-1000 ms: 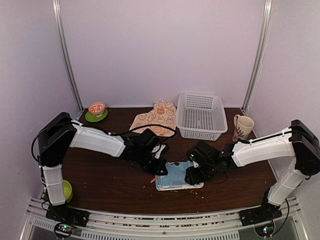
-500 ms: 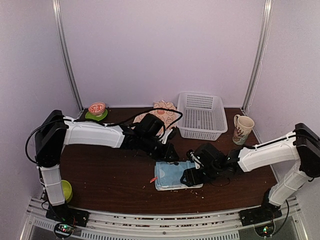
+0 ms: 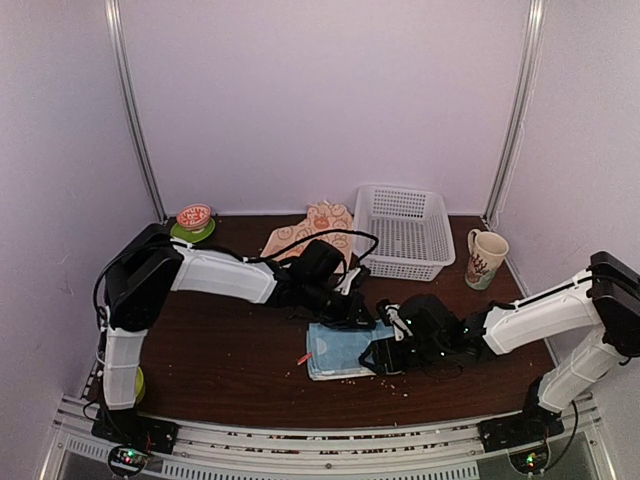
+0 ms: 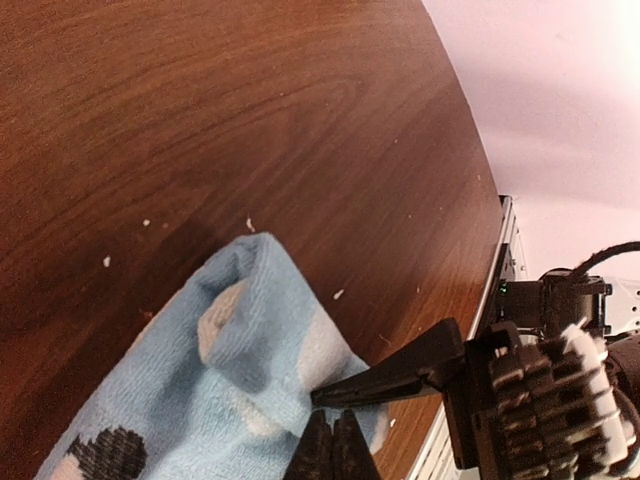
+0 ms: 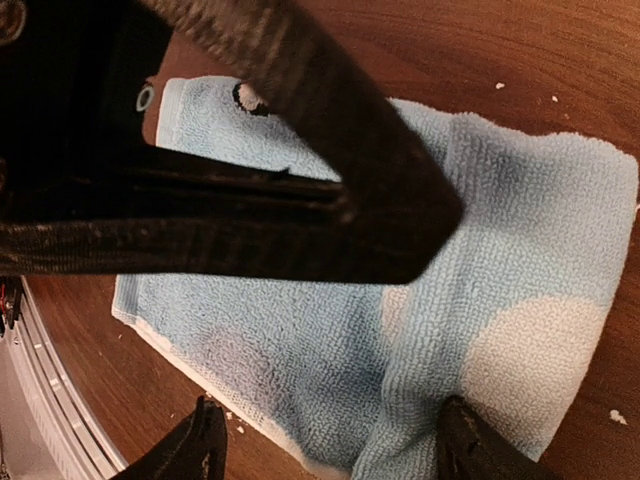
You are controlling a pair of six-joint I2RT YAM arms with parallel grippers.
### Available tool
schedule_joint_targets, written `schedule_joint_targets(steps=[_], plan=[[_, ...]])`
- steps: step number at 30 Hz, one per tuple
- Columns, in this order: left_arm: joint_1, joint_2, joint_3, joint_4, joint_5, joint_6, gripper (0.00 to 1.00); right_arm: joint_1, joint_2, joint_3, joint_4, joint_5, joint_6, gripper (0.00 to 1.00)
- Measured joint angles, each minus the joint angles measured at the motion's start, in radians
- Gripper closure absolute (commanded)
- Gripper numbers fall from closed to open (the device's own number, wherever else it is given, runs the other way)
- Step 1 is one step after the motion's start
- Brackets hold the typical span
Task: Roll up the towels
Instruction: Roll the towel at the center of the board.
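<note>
We see the light blue terry towel with pale circles (image 3: 340,350) lying folded on the dark wooden counter (image 3: 220,350), between the two arms. The left end effector (image 4: 334,445) is closed at the towel's edge. The right end effector (image 5: 335,448) stands open astride it. The cream rabbit-print towel (image 3: 310,230) lies crumpled beside the white plastic basket (image 3: 400,265).

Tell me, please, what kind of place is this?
Likely a robot test booth: plain walls enclose a wooden table, and a left arm and right arm are mounted at its near edge.

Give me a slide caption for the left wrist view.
Left end effector hovers closed over the light blue towel on the wooden table.
</note>
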Motion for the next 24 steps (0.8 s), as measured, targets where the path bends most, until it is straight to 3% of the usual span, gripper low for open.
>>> schedule_joint_targets(steps=[15, 24], plan=[[0.000, 0.132, 0.119, 0.002, 0.038, -0.020, 1.00, 0.000, 0.004, -0.010, 0.035, -0.003, -0.016, 0.26], [0.001, 0.175, 0.141, -0.050, 0.019, -0.012, 1.00, 0.000, -0.061, 0.000, -0.082, -0.019, -0.020, 0.18]])
